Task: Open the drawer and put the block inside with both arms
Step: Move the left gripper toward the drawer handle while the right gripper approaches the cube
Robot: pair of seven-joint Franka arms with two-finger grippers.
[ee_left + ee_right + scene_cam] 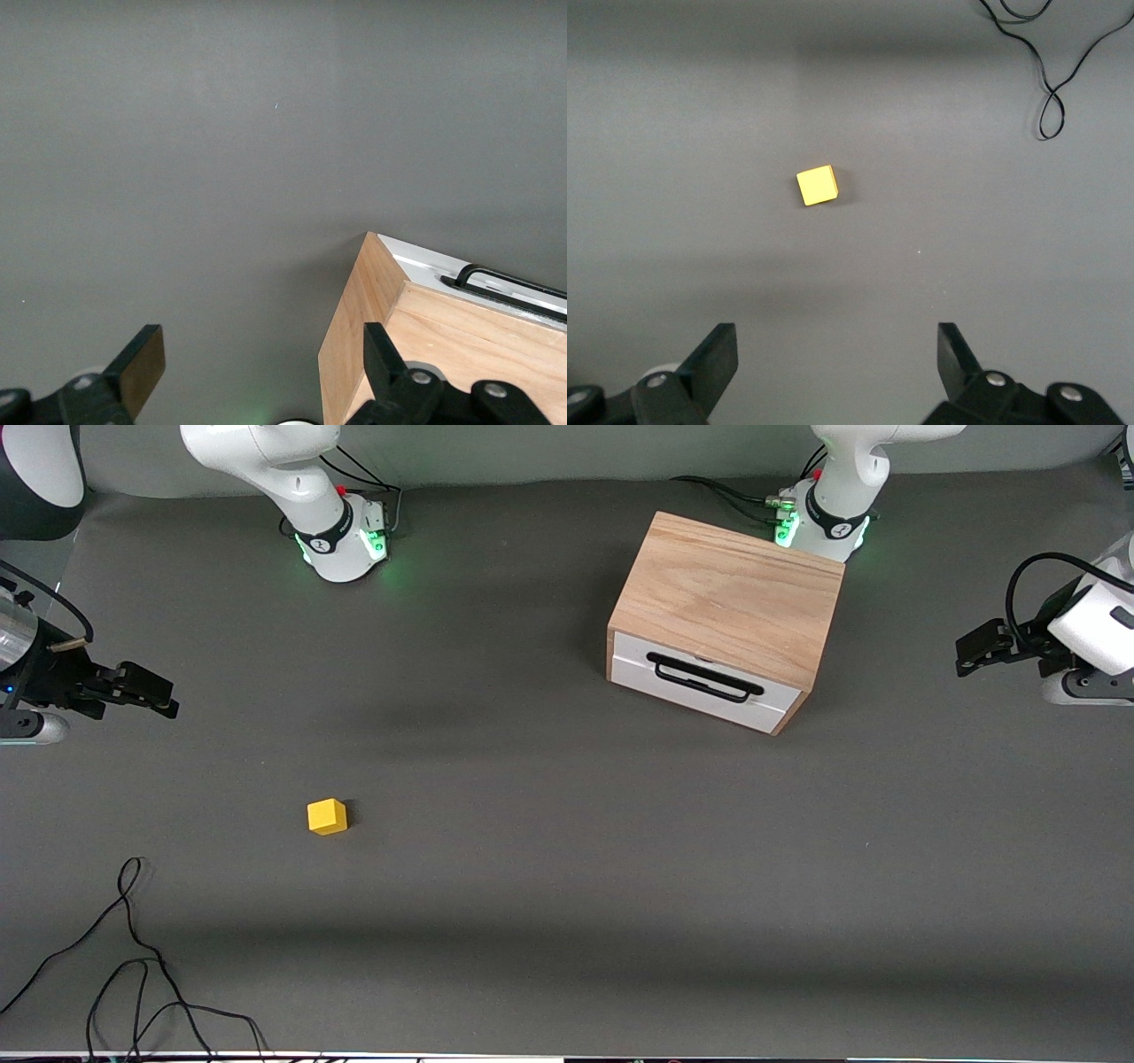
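Note:
The light-wood cabinet [728, 593] stands near the left arm's base, its white drawer [709, 686] shut, with a black bar handle [704, 677]. The cabinet also shows in the left wrist view [443, 345]. The yellow block [327, 816] lies on the mat toward the right arm's end, nearer the front camera; it also shows in the right wrist view [817, 185]. My left gripper [970, 651] is open and empty, up beside the cabinet at the table's end. My right gripper [155, 691] is open and empty, up over the mat at the other end, apart from the block.
A loose black cable [133, 957] lies on the grey mat [567, 886] at the front corner toward the right arm's end; it also shows in the right wrist view [1050, 88]. The two arm bases [341, 540] stand along the table's back edge.

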